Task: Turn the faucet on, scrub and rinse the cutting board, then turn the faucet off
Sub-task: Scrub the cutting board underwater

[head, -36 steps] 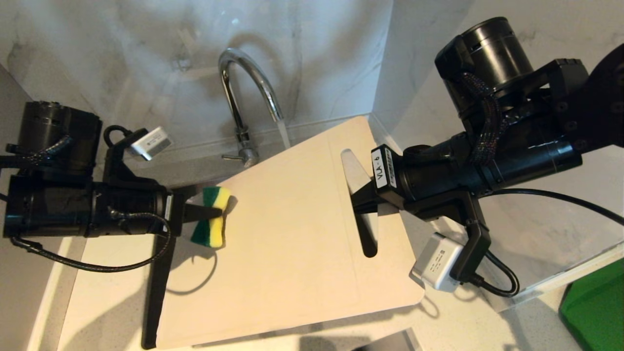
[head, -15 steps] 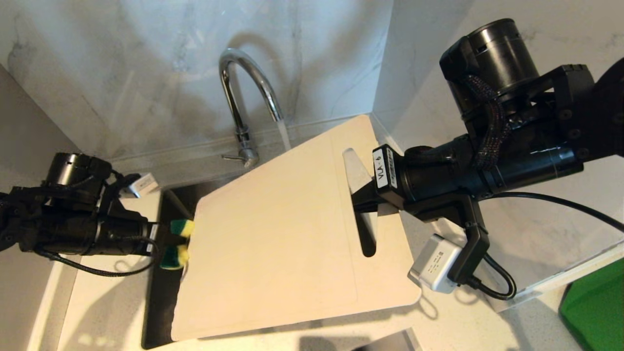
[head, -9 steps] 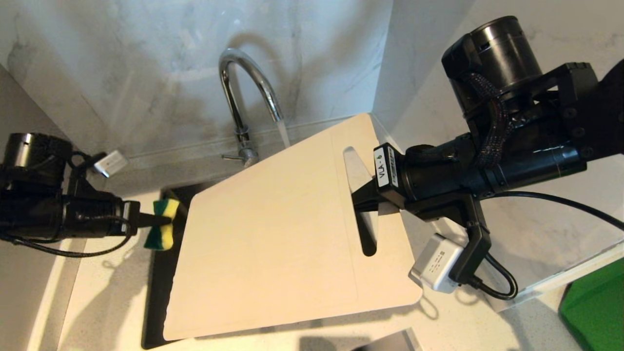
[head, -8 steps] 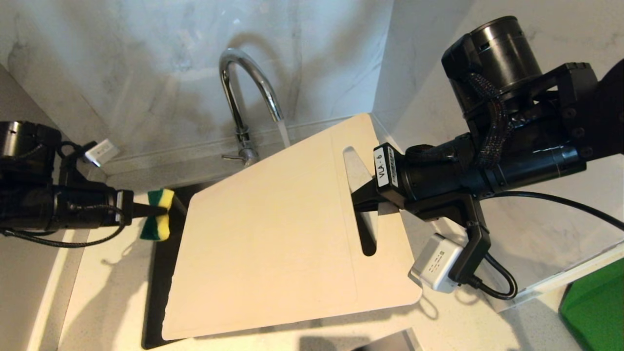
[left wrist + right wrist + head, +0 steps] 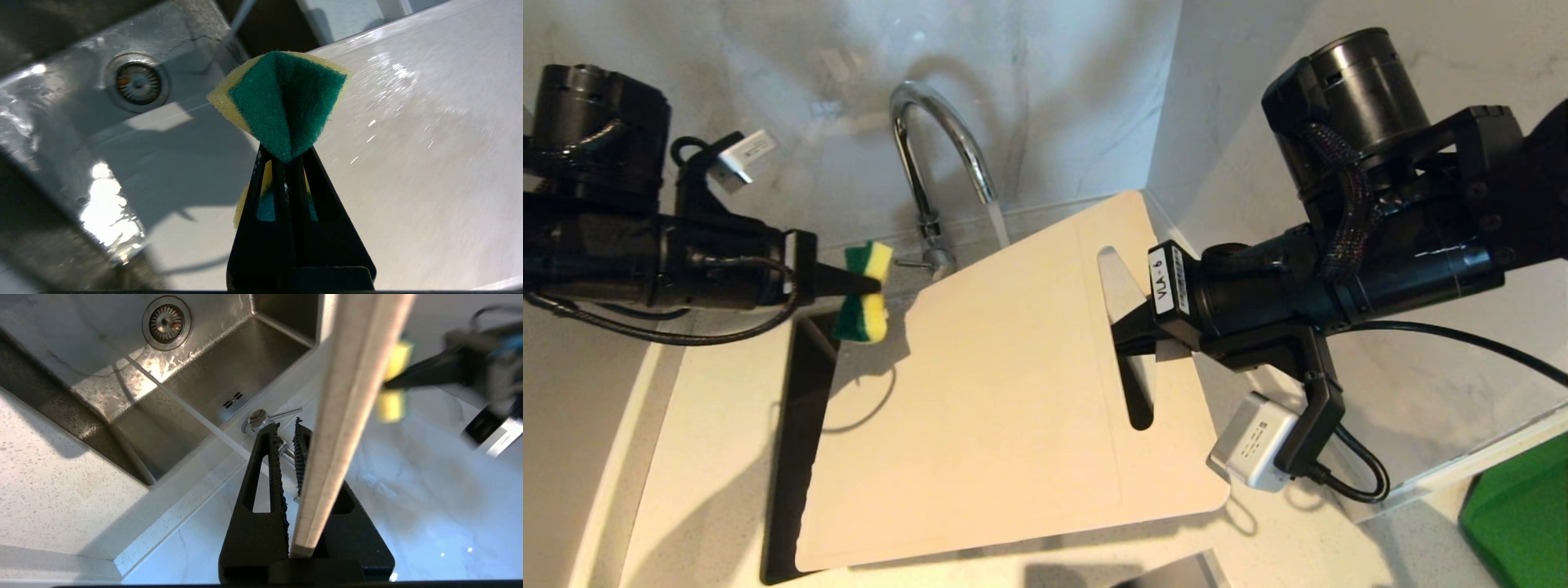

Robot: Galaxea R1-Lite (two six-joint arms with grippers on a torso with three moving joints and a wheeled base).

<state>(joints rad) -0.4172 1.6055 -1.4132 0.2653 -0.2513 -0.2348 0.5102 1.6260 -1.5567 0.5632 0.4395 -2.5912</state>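
Head view: the left gripper (image 5: 870,286), jaws pinched on a green-and-yellow sponge (image 5: 864,291), hangs just off the cutting board's (image 5: 996,392) far left corner. The right gripper (image 5: 1131,335) clamps the board at its slot handle, holding it tilted over the sink (image 5: 212,375). Water runs from the faucet (image 5: 931,147) at the sink's back edge.

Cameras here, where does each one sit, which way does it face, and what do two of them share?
Head view: high up, looking down at the cutting board and faucet; both arms show.
Left wrist view: behind the left tool, facing its sponge and the sink.
Right wrist view: behind the right tool, facing along the board's edge.
Shared: both wrist views show the drain.
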